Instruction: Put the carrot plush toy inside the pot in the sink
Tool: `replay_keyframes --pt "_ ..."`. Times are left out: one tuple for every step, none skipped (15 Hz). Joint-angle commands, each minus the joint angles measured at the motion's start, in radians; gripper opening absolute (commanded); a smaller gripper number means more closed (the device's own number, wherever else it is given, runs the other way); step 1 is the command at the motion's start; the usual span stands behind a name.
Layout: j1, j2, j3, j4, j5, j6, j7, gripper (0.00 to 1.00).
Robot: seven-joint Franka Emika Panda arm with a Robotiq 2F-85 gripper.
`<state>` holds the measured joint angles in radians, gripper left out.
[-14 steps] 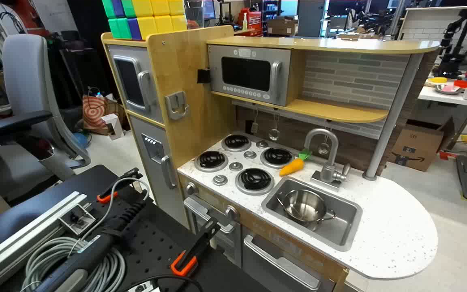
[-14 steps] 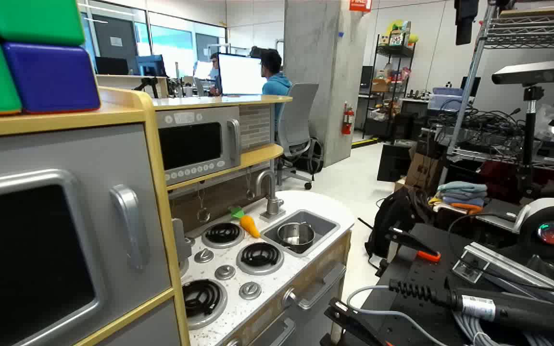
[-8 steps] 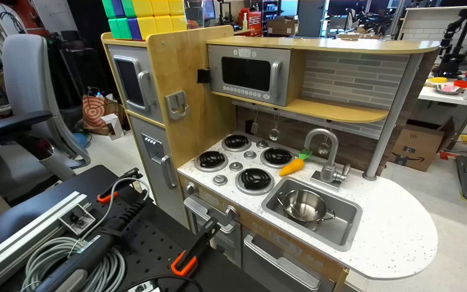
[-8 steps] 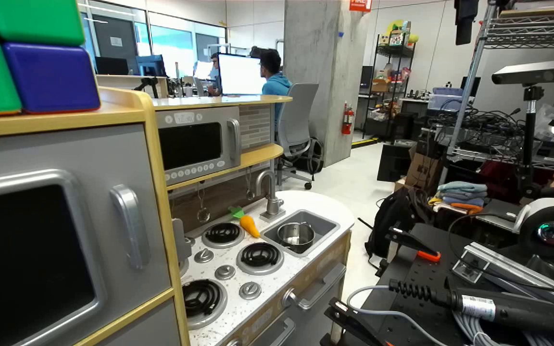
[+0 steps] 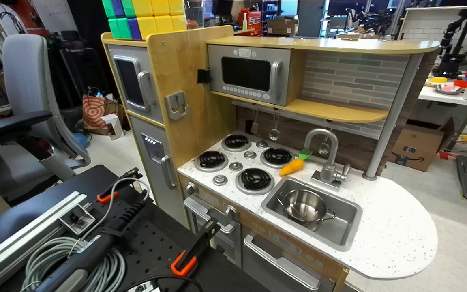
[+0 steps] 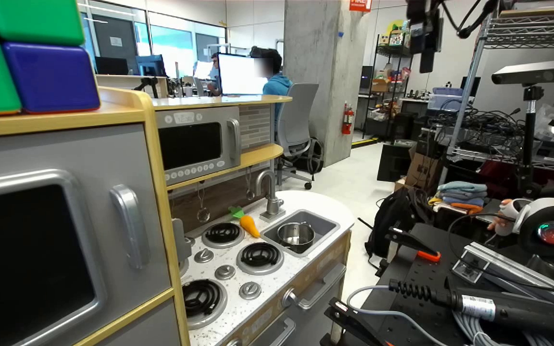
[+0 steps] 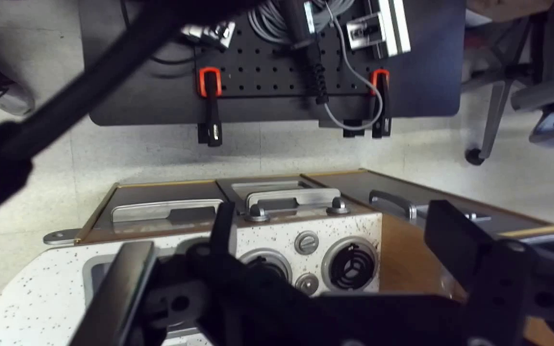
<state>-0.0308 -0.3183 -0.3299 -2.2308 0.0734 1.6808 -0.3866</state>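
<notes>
Wrist view, gripper (image 7: 333,218): its jaws stand wide apart.
Carrot plush toy (image 5: 293,166): in an exterior view it lies on the white counter (image 5: 395,227), between a black burner (image 5: 277,156) at left and the faucet (image 5: 329,173) at right.
Pot (image 5: 305,204): it stands inside the sink (image 5: 335,231).

Pot (image 5: 306,207): in the sink (image 5: 339,233), mouth uncovered, approachable from above and from the sink's front.
Carrot (image 5: 293,166): just beside the sink's back corner, topside uncovered.
Tap (image 5: 332,156): stands in the way at the sink's back edge, spout (image 5: 318,132) turned to the carrot's side.
Shelf (image 5: 341,110): above and behind the sink.
Floor (image 7: 277,154): strip in front of the sink, up to the desk (image 7: 152,105); two clamps (image 7: 213,110) jut over it.
</notes>
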Motion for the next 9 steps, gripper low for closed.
replay_keyframes --pt "-0.027 0.158 0.031 0.037 0.129 0.155 0.046 1.0" --pt "-0.028 0.195 0.039 0.039 0.161 0.21 0.052 1.0" --pt "-0.03 0.227 0.048 0.041 0.186 0.263 0.055 1.0" --pt "-0.032 0.258 0.059 0.045 0.21 0.317 0.055 1.0" --pt "-0.035 0.285 0.07 0.048 0.23 0.367 0.054 1.0" --pt "-0.04 0.308 0.082 0.052 0.243 0.41 0.054 1.0" --pt "-0.043 0.331 0.093 0.058 0.256 0.456 0.053 1.0" --pt "-0.048 0.353 0.104 0.064 0.261 0.494 0.054 1.0" --pt "-0.053 0.372 0.114 0.07 0.275 0.539 0.049 1.0"
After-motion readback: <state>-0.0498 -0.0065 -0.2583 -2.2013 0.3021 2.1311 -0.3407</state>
